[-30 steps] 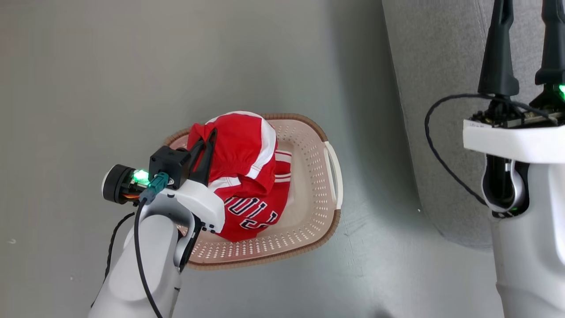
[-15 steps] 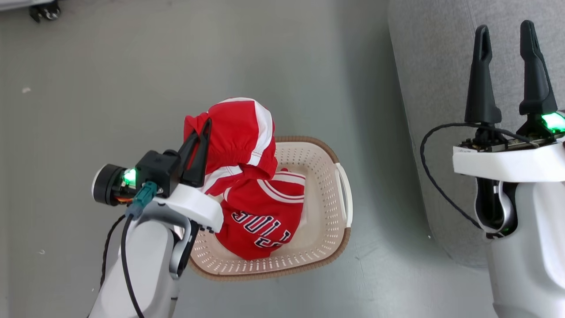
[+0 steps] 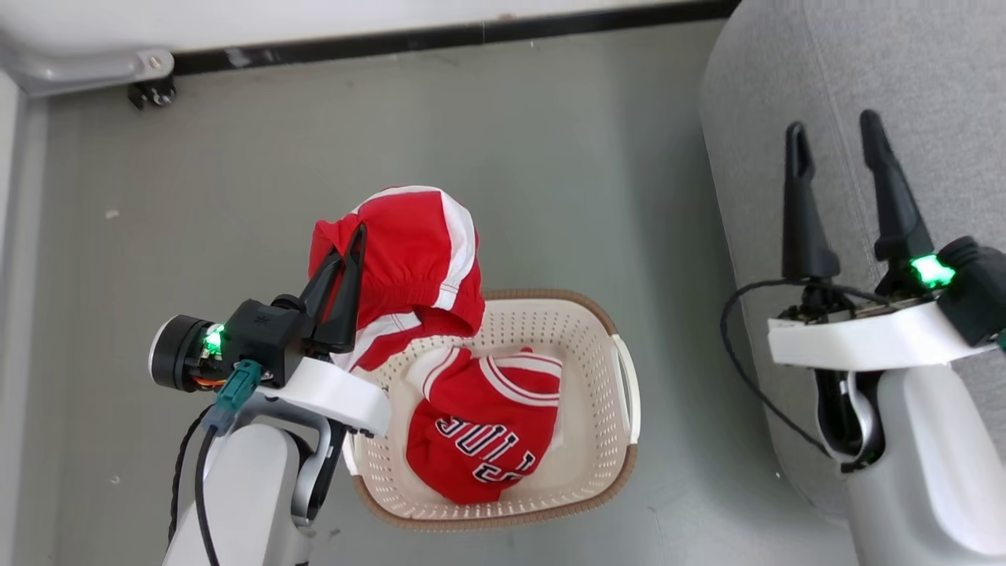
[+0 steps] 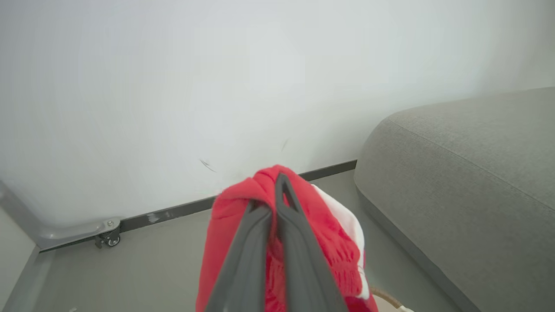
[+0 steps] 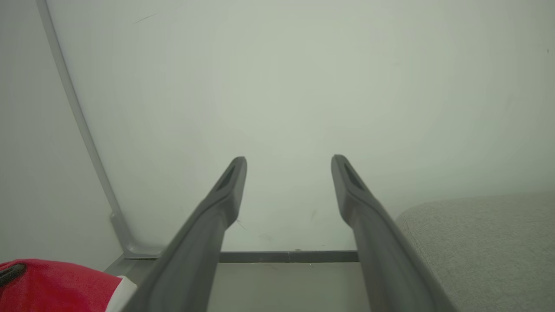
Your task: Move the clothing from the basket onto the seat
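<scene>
Left claw (image 3: 354, 237) clamped on shorts (image 3: 416, 244), held above basket (image 3: 622, 464) rim; right claw (image 3: 833, 130) spread, empty. Risk: narrow pinch slips during swing to seat (image 3: 927, 86), shorts land on floor (image 3: 550, 157).

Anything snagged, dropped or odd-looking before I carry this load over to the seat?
Nothing stands out. The shorts hang bunched from the shut left gripper above the basket, their hem near the jersey crumpled inside; whether they touch I cannot tell. The right gripper is open, holding nothing, by the seat.
</scene>
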`<state>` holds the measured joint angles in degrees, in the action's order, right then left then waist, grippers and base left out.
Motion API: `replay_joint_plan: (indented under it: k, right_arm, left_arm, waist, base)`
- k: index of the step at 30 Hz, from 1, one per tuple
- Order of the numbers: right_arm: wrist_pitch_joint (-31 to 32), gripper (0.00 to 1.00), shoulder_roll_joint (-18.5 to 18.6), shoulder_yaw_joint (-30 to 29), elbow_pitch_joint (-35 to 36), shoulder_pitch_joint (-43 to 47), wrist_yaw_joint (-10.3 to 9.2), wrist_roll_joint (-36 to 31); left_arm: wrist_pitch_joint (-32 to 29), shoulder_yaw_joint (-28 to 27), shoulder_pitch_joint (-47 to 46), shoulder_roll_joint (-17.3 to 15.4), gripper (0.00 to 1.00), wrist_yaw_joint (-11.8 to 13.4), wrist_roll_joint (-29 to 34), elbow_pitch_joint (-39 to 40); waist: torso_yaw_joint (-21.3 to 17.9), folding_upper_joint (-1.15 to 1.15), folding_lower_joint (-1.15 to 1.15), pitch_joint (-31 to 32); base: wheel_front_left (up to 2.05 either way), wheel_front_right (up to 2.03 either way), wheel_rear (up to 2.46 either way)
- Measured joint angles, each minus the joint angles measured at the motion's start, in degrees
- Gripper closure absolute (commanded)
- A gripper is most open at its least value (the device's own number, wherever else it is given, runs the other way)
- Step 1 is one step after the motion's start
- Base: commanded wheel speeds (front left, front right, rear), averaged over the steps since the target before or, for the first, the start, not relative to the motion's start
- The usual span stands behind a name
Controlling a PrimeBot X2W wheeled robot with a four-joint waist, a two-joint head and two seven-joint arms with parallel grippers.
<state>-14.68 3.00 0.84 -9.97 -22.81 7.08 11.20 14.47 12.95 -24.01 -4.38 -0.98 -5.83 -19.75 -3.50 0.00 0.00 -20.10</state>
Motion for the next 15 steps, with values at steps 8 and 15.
replay_joint_plan:
  k: [8,15]
  right_arm:
    - [0.0,0.0,0.04,2.63,-1.94,3.04,0.0,-1.1]
    - [0.01,0.0,0.55,5.34,-3.6,5.63,0.0,-1.1]
  left_arm:
    - [0.0,-0.19,1.96,-0.54,1.0,-0.01,0.2,4.0]
    - [0.0,0.58,3.65,-0.41,1.0,-0.04,0.98,7.83]
  waist:
    - [1.12,0.0,0.0,4.25]
    - [2.06,0.0,0.0,7.96]
  base:
    - [0.0,0.0,0.0]
    - [0.0,0.0,0.0]
